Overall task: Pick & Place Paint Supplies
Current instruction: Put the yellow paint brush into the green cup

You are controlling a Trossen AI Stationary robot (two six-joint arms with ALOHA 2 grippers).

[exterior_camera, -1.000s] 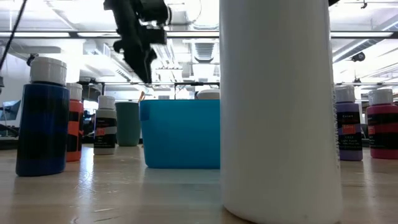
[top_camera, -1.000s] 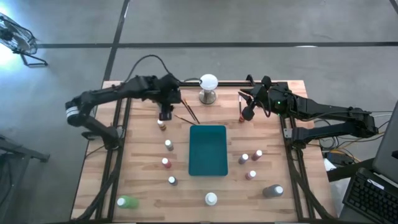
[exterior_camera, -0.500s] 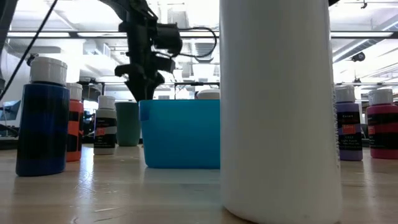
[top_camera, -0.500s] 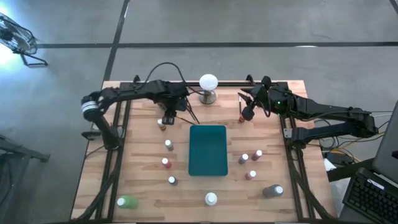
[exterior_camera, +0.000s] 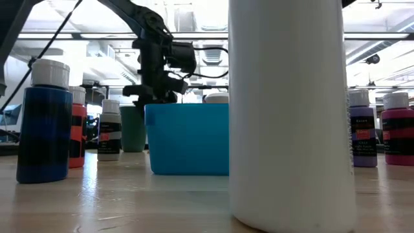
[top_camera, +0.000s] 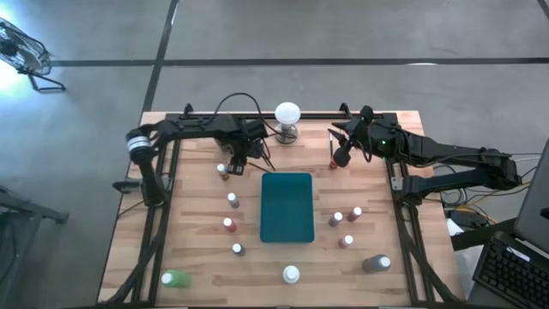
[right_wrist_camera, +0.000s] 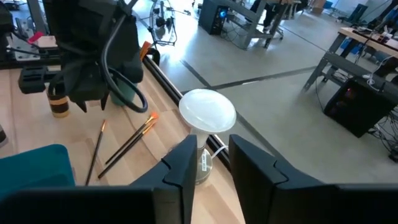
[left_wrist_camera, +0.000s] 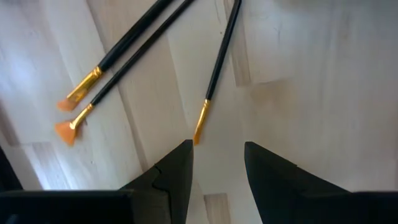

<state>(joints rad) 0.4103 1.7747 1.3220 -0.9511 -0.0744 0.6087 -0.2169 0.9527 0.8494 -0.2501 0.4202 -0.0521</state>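
Since a second ago, left claw has shifted over brushes, fingers apart.

I work at a light wood-plank table set on a grey concrete floor crossed by dark lines. Ceiling light strips run overhead. Desks stand at upper right of my right wrist view.

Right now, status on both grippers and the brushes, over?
Left gripper open, low over the brushes, none held. Right gripper open, empty, parked facing the white ball. Tray empty. Nothing blocking.
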